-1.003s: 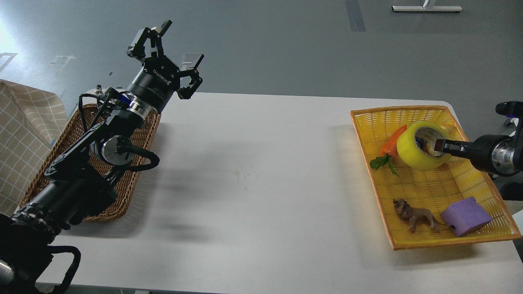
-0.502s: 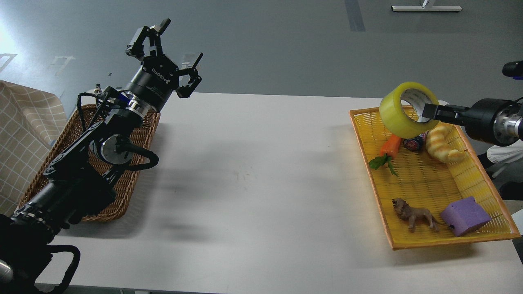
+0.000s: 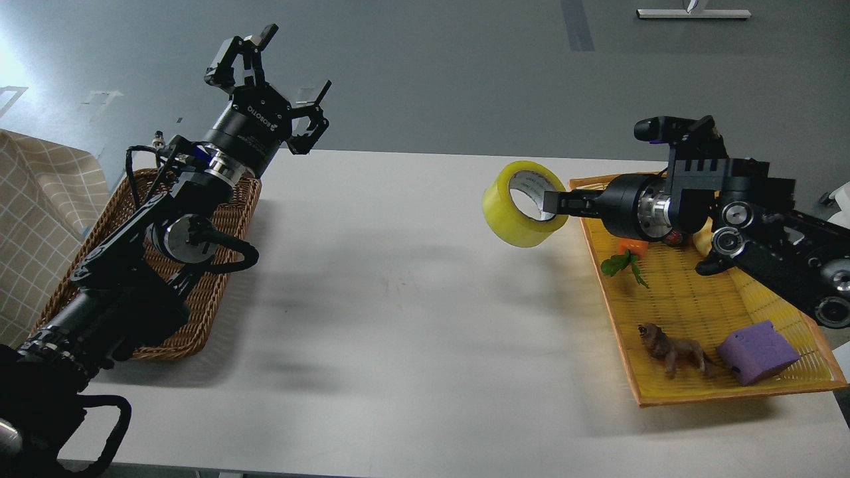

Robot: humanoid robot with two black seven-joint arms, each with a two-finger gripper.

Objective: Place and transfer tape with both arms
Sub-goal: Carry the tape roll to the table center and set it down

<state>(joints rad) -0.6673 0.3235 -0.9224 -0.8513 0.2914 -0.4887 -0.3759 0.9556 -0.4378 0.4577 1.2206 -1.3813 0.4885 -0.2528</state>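
The tape, a wide yellow roll with a grey-white core, hangs in the air just left of the yellow basket. My right gripper is shut on the roll's wall, one finger inside the core, and holds it above the white table. My left gripper is open and empty, raised high over the table's far left, above the brown wicker basket.
The yellow basket holds a toy carrot, a toy lion and a purple block; a bread toy is mostly hidden behind my right arm. A checked cloth lies at the far left.
My right gripper lifted the tape out of the yellow basket and carried it left, past the basket's edge over the table. My left gripper stayed nearly still.
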